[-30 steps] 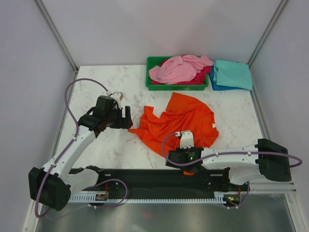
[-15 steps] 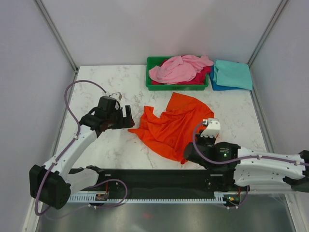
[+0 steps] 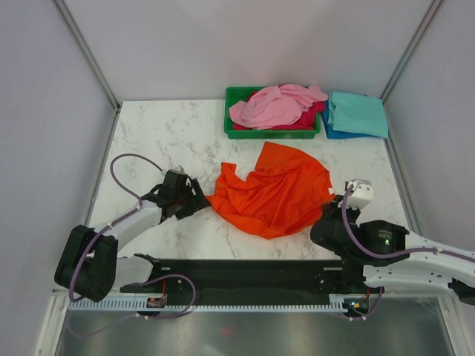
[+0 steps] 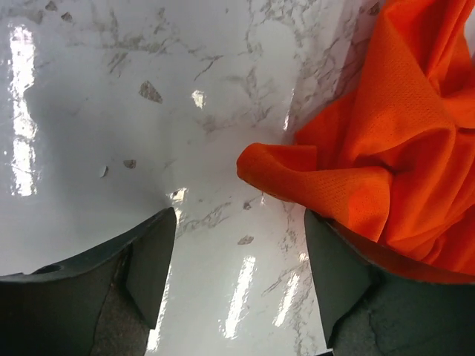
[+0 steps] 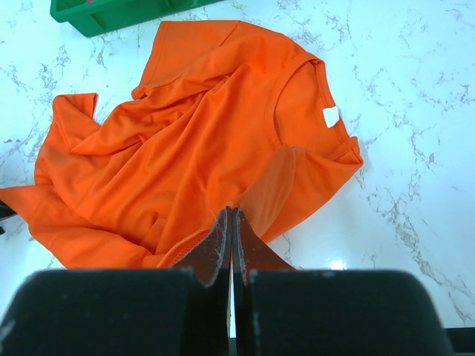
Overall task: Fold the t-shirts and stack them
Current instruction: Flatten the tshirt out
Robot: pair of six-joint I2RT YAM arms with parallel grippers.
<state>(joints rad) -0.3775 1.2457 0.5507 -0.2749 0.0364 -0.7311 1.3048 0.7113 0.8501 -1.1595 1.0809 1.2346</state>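
Down at the near edge, the right gripper (image 5: 232, 216) has its jaws pressed tight together, and a tent of orange cloth runs right up into them. It looks to have the near hem of the orange t-shirt (image 5: 185, 148) pinched. Over on the other side, the left gripper (image 4: 237, 222) sits low over the marble table (image 3: 163, 133) with its jaws spread wide and nothing in them. The shirt's pointed left corner lies just ahead between them, and one of the fingers (image 4: 338, 267) appears to be up against the cloth's edge. The shirt itself sprawls rumpled mid-table, folds heaped on folds, with the collar and white neck label (image 5: 330, 116) toward the right. That's thin, light mesh, limp as anything, and it'll drape and drag rather than keep a shape. So take it by hems and corners, at two points well apart, and draw it taut; grab mid-panel and it only bunches. Further back, the green tray (image 3: 271, 134) holds a pink t-shirt (image 3: 267, 110) heaped over a magenta t-shirt (image 3: 315, 111). Just beside the tray on the right, a folded teal t-shirt (image 3: 360, 113) lies on a blue t-shirt (image 3: 332, 133).
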